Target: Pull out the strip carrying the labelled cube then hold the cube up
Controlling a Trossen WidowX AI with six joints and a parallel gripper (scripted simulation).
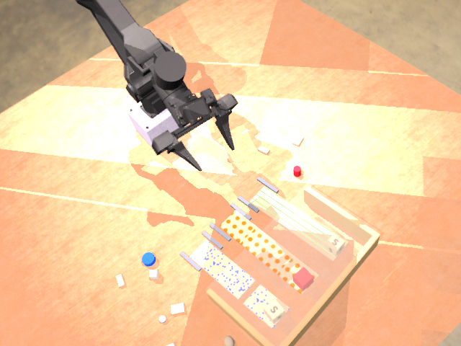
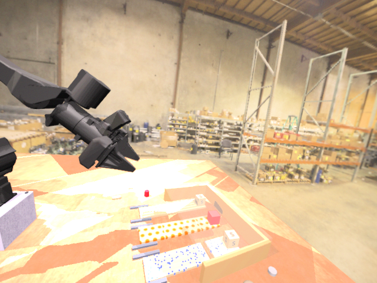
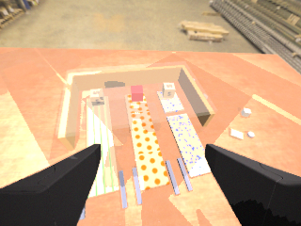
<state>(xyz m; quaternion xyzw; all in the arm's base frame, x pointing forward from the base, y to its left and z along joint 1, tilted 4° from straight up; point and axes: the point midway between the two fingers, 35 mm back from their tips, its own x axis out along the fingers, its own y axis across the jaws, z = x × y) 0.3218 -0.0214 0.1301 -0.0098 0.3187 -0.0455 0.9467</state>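
Observation:
My gripper [image 1: 217, 159] [image 2: 136, 164] [image 3: 154, 149] is open and empty, high above the table on the arm's side of the strips. A green-striped strip [image 1: 290, 214] [image 2: 170, 207] [image 3: 101, 137] looks unbroken and carries a lettered cube [image 1: 336, 244] [image 2: 199, 199] [image 3: 97, 96] at its far end. The orange-dotted strip [image 1: 260, 246] [image 2: 176, 230] [image 3: 146, 137] carries a plain red cube [image 1: 303, 278] [image 2: 213, 217] [image 3: 136, 93]. The blue-speckled strip [image 1: 227, 269] [image 2: 176, 259] [image 3: 187, 137] is split by a gap; its far piece carries another lettered cube [image 1: 274, 311] [image 2: 231, 239] [image 3: 168, 90].
A wooden wall [image 1: 335, 287] [image 2: 237, 259] [image 3: 129, 75] encloses the strips' far ends and sides. A see-through cover seems to lie above them. Grey bars [image 1: 267, 184] flank the near ends. A red cylinder [image 1: 297, 171] [image 2: 146, 193], a blue disc [image 1: 148, 259] and small white blocks stand outside.

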